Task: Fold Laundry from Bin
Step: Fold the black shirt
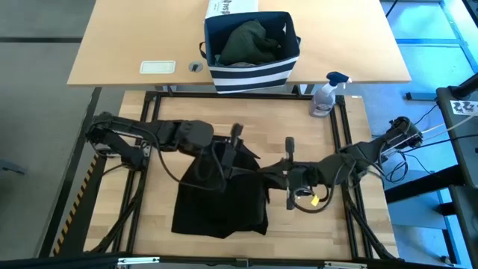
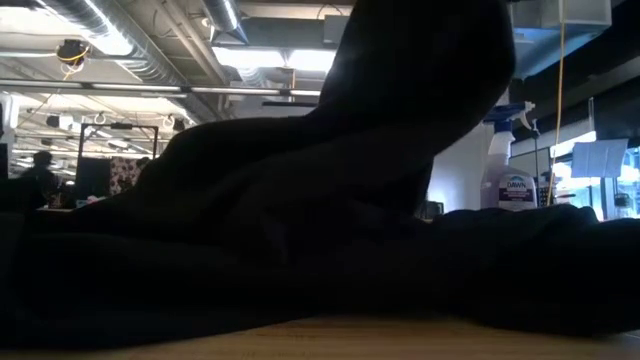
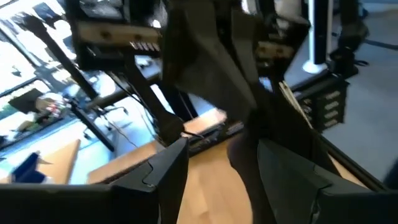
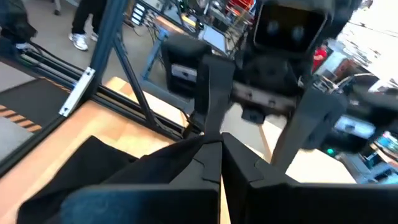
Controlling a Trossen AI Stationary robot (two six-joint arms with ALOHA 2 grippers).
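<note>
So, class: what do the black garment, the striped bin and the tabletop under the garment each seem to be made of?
Black garment: soft matte cloth, judging by its limp folds.
Striped bin: looks like woven fabric, navy with white bands; its walls sag slightly.
Tabletop: pale wood, probably planked, with visible grain lines and a dull finish.

Robotics lab or workshop, open-plan. Evidence: exposed ceiling ducts [image 2: 110,40] and strip lights [image 2: 265,57], black metal frame [image 1: 340,123] around wooden workbench [image 1: 149,217], loose cables [image 1: 441,134], a person [image 2: 42,170] at far desks.
</note>
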